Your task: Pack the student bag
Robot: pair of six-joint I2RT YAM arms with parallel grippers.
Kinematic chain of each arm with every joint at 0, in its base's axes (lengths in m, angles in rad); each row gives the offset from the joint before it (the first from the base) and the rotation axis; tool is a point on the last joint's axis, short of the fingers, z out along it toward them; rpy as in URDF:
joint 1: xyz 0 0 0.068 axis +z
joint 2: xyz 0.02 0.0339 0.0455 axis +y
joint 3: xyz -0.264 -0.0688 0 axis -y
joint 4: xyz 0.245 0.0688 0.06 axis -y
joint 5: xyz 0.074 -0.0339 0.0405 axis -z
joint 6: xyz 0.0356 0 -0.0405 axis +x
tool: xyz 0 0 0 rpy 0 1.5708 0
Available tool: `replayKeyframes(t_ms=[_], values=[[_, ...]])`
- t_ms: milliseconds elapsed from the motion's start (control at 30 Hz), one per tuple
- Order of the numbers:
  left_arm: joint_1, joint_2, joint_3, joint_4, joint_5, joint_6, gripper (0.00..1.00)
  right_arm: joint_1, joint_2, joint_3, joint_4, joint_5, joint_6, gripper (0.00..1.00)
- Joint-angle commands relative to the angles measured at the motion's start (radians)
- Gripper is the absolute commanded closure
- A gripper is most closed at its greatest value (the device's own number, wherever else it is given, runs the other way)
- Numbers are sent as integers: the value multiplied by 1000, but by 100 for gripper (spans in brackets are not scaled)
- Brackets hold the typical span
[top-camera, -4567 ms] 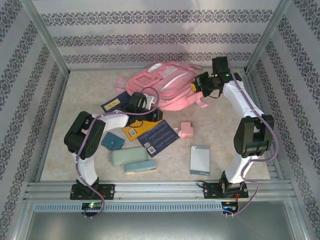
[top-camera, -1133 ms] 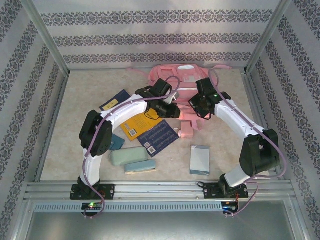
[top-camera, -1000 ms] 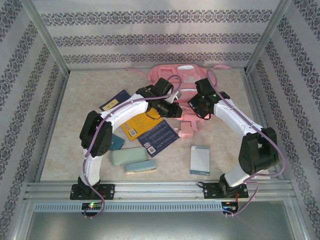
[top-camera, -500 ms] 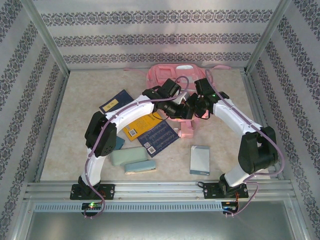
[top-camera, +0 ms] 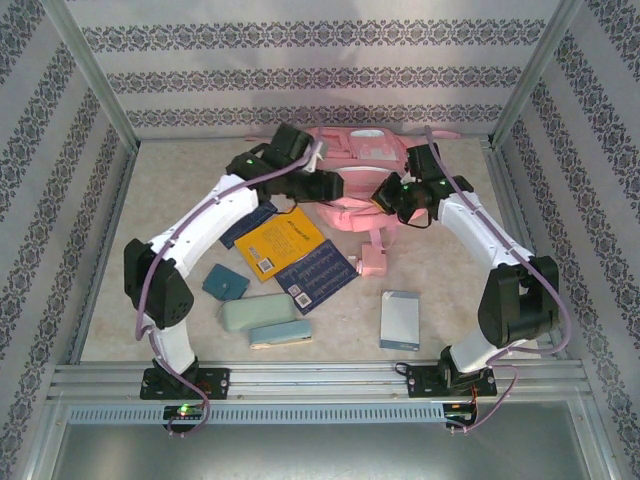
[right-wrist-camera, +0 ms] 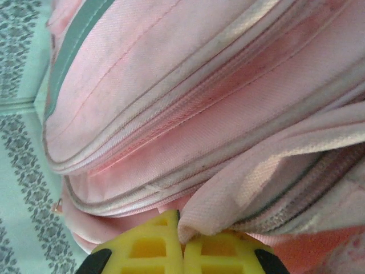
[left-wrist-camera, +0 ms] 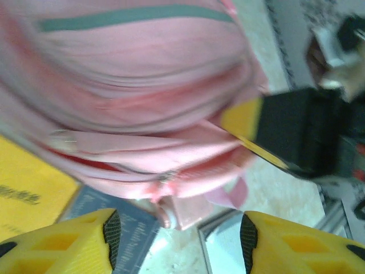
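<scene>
Student bag (top-camera: 347, 210) at desk (top-camera: 150, 200) rear. R pincer (right-wrist-camera: 181, 245) clamped tight on fold of its pink fabric. L pincer (left-wrist-camera: 178, 231) spread wide, holds nothing, faces bag's zip side.

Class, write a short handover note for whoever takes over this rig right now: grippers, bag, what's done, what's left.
Left gripper: open, empty, by the student bag.
Right gripper: shut on a fold of the bag's fabric.
Bag lies at the far edge of the table.
Done: nothing visibly packed.
To do: yellow book, blue notebook, pencil case, grey book lie loose on the table.
</scene>
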Motion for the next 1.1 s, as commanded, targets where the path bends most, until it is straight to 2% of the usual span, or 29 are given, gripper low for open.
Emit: replayKeyframes(t_ms=[0, 100, 200, 400, 567, 700, 833, 1067], values=[[44, -1, -40, -84, -73, -111, 38, 6, -54, 13, 29, -101, -81, 100], [57, 36, -9, -100, -78, -141, 36, 5, -71, -27, 34, -109, -98, 100], [70, 96, 25, -87, -15, -183, 35, -2, -80, -60, 40, -126, -103, 100], [77, 206, 117, -97, 33, -260, 37, -1, -98, -85, 39, -125, -109, 100], [74, 273, 210, -250, 28, -321, 43, -6, -95, -84, 24, -94, -114, 100], [72, 256, 203, -343, -14, -386, 45, -6, -88, -77, 9, -63, -121, 100], [72, 210, 114, -293, 30, -472, 46, -7, -78, -73, 9, -55, -119, 100], [71, 179, -5, -91, 124, -605, 44, 1, -72, -67, 12, -60, -123, 100]])
